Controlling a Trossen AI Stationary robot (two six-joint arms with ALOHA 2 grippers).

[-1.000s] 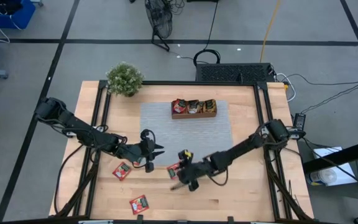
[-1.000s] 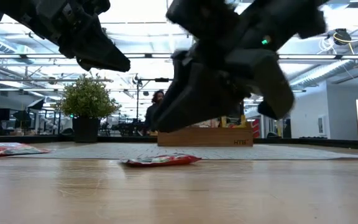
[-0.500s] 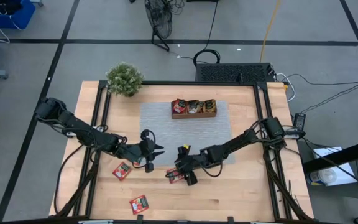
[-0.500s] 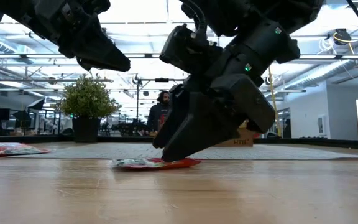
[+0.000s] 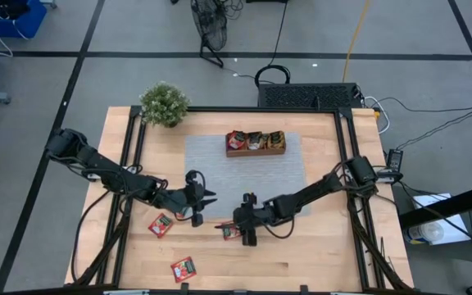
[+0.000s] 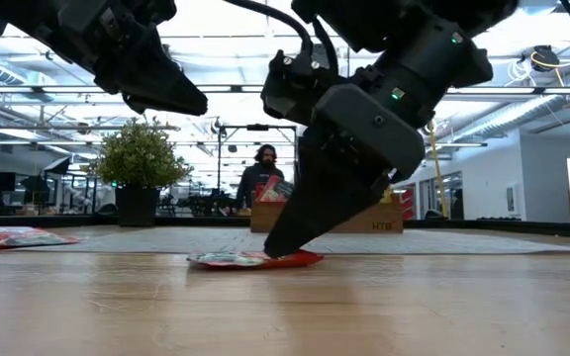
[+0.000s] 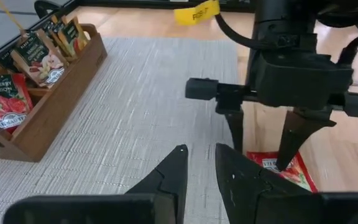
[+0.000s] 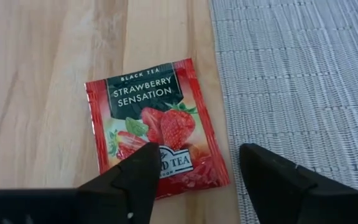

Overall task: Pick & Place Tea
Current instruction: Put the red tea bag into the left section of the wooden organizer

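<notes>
A red strawberry tea packet [image 8: 157, 127] lies flat on the wood beside the grey mat's edge; it also shows in the high view [image 5: 230, 233]. My right gripper [image 8: 194, 165] is open and points steeply down at it. One finger is over the packet's lower part and the other stands past its edge, by the mat. My left gripper [image 7: 199, 163] hovers a little to the left above the mat [image 5: 244, 176], open by a narrow gap with nothing in it. My right gripper comes at the red packet from above, slanting down. The tip of one finger [image 6: 277, 247] meets the packet's top face [image 8: 173, 165] near one edge. The other finger touches nothing I can see. The packet lies flat on the table.
Two more red packets lie on the wood at the near left [image 5: 161, 224] [image 5: 183, 268]. The wooden tray [image 5: 255, 142] with upright packets stands at the mat's far edge. A potted plant [image 5: 165, 103] sits at the far left corner.
My right gripper has come down from above the red packet until a fingertip reaches it, and its wrist has rolled on the way. The packet stays flat on the wood.
</notes>
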